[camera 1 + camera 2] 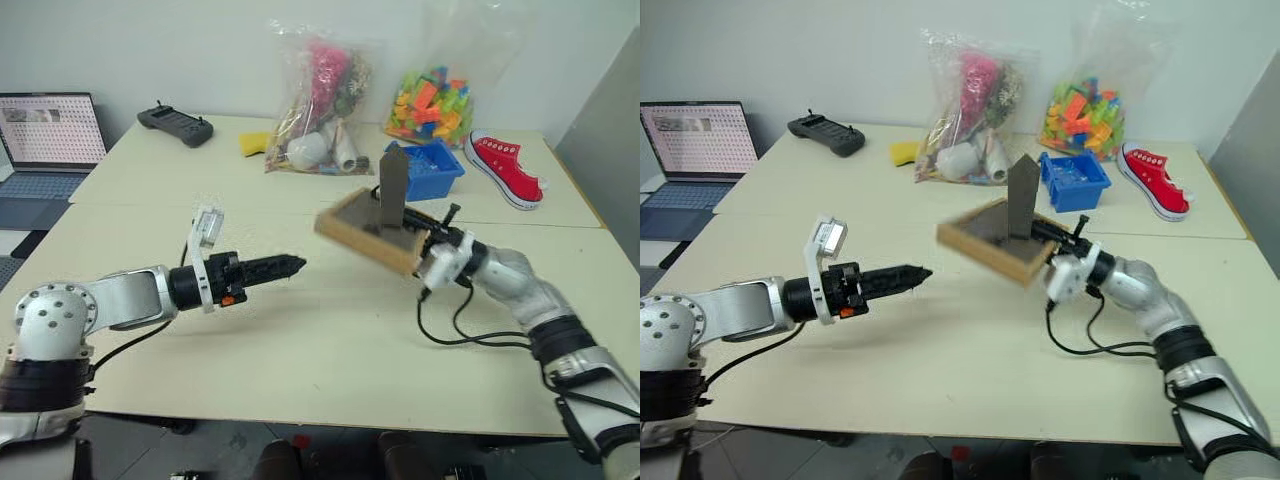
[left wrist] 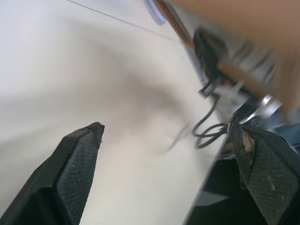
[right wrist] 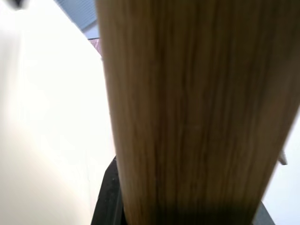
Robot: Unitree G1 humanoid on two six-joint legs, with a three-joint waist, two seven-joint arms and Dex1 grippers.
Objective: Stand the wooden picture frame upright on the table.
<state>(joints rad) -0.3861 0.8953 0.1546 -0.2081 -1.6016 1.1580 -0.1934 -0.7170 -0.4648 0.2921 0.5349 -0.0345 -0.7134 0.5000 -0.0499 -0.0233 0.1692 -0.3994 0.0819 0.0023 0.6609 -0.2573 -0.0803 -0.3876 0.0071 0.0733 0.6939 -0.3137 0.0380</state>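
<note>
Holding the frame (image 1: 368, 233) above the table (image 1: 330, 350), the right gripper (image 1: 424, 243) has its fingers closed on the frame's near-right edge. Frame is back-side up, tilted, brown back showing, dark stand (image 1: 392, 188) folded out and sticking up. It is clear of the tabletop, roughly over the seam between the two table sections, just in front of the blue bin (image 1: 430, 168). In the right wrist view the frame's light wood edge (image 3: 197, 112) sits right against the camera; black gripper body below it.

Left gripper (image 1: 290, 266) hovers left of the frame, well apart from it, pointing toward it. In the left wrist view its two fingers (image 2: 77, 168) are spread wide with nothing between them; the blurred frame and right arm cable show beyond.

Around the frame: blue bin just behind it, with some small pieces inside, hard to tell what. Red sneaker (image 1: 505, 165) right of the bin. Bag of coloured blocks (image 1: 432, 100) behind the bin. Bag of mixed toys (image 1: 318, 110) behind and left of the frame, a yellow thing (image 1: 255, 143) beside that bag. Black controller (image 1: 175, 124) far left of the frame at the back. Laptop (image 1: 45, 150) off the table's left edge, screen lit. Black cable (image 1: 455, 325) loops on the table under the right wrist. Nothing lies on the table directly under the frame.
</note>
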